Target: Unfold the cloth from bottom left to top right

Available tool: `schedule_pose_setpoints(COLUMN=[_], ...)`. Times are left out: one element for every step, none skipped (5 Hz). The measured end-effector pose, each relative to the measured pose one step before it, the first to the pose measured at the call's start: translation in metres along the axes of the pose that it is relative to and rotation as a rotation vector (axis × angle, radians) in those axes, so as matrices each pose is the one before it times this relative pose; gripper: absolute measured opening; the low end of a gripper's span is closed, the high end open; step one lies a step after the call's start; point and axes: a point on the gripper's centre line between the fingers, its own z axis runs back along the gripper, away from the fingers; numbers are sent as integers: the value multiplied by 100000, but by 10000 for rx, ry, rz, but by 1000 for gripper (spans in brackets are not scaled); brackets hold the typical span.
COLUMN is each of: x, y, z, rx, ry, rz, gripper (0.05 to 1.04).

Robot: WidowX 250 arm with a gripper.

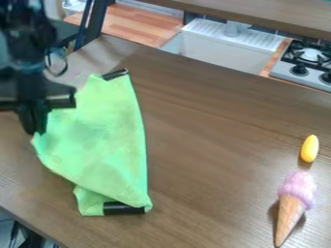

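Green, left of centre in the frame: see the cloth (pixel 97 150). Farther back, by its left edge, find the gripper (pixel 37 131); it is closed. Could slip through too shallow a pinch, leaving folds.

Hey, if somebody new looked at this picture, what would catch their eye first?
Most likely the bright green cloth, spread on the left of the brown table with the black gripper at its left edge. Next, perhaps, the toy ice cream cone, pink-topped, lying at the lower right, with a small yellow object just above it.
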Motion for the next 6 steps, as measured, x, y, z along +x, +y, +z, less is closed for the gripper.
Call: schedule_pose_setpoints(x=[207,-556,-301,75,28,-8], y=[-1761,-3081,-3437,-2754,-2669,-2593], z=[1044,659,678,786,670,769], rx=[460,122,67,-16,25,-83], ry=[735,528,95,-35,10,-318], rz=[297,-231,-220,-207,-178,-106], gripper=[54,54,53,53,53,53])
